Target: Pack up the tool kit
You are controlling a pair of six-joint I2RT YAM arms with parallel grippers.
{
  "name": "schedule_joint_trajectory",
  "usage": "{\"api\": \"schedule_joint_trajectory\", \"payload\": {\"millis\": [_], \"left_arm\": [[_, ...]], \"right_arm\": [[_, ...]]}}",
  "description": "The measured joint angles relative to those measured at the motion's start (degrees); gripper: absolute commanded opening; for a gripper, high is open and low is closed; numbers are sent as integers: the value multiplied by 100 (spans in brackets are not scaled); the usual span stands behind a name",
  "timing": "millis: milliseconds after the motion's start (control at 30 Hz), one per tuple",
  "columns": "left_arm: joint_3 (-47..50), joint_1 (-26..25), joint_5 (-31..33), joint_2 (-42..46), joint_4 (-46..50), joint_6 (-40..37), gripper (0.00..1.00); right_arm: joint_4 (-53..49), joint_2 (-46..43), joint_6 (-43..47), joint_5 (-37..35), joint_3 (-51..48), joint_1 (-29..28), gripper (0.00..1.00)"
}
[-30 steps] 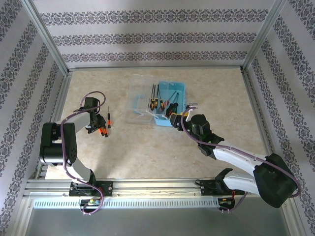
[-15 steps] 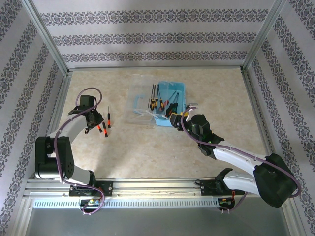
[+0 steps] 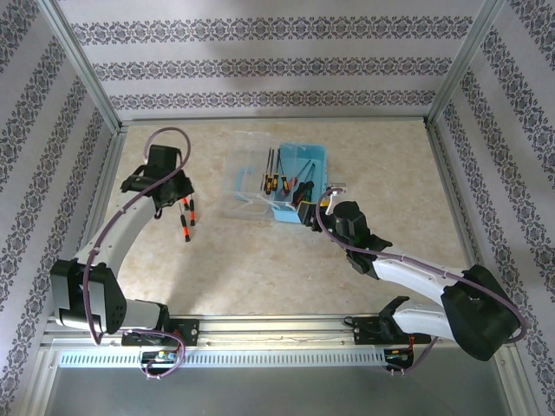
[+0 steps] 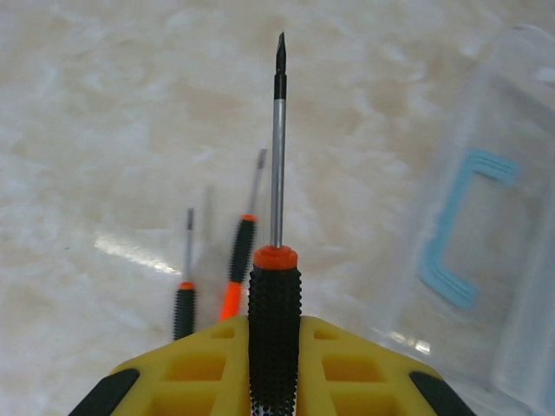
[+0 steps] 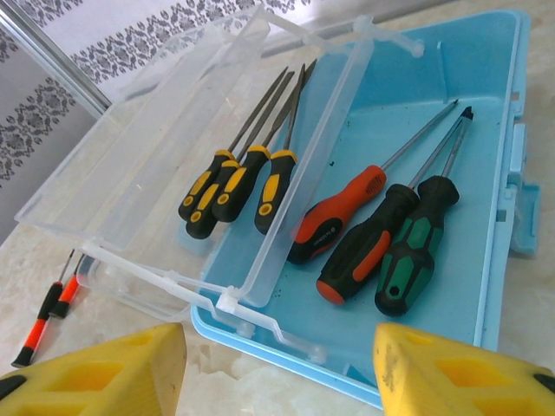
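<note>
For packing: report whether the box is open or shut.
Open: the clear lid lies swung back, screwdrivers exposed in the blue box.

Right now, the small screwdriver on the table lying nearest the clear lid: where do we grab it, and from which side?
Probably its black-and-orange handle, from straight above, closing across its width. The small screwdriver lies flat on the table; its shaft is too thin. A second screwdriver lies close alongside, so enter narrow.
</note>
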State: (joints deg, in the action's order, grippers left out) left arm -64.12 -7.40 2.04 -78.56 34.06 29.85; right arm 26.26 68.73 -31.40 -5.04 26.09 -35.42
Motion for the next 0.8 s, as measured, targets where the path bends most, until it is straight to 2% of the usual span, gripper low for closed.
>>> {"api": "schedule_joint_trajectory", "payload": {"millis": [167,267,600,800], "left_arm": [[-953,-798,144,-557,212,-234,15],[-1381,-1137,149,-881,282,-396,15],[-2704,-1775,114,-1980,527,-887,15],[-3316,-1893,-39,-2597,610,-975,15]], "right_arm": [[-22,24,-138,13,2,52,80],[-4,24,-256,33,2,168,98],[20,7,-446,118,0,345,98],[20,4,-472,160,0,372,98]]}}
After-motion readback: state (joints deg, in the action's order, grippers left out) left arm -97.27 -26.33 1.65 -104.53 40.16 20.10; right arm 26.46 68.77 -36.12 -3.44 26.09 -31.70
